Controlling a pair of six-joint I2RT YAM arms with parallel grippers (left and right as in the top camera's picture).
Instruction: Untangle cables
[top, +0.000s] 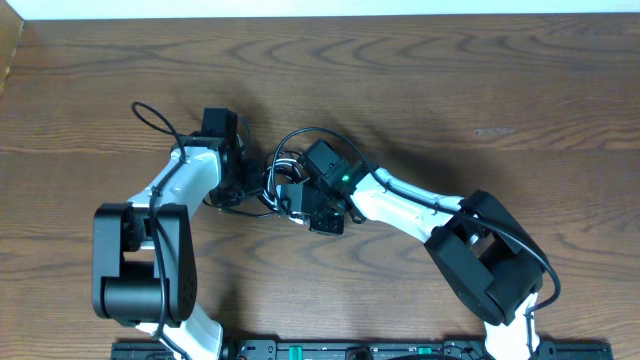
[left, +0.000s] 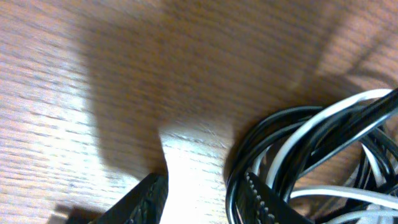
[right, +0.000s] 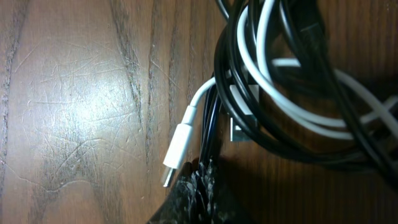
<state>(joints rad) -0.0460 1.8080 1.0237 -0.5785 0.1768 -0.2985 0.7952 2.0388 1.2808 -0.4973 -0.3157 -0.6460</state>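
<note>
White arms (top: 186, 176), black joints (top: 140, 262), green light (top: 345, 181)

The bench (top: 480, 90) lies bare along the far side and at both ends, leaving wide room to come in there. The middle is crowded: the left arm (top: 180, 185) and right arm (top: 400, 205) meet over the knot of black cable (right: 211, 134) and white cable (right: 298, 117), closing off the near side. The left gripper (left: 205, 199) stands with jaws apart over bare wood, black loops against 1 finger (left: 261, 202). The right gripper (right: 198, 183) is pinched on black strands, with the white plug (right: 177, 146) just beside it and bare wood to its left.
</note>
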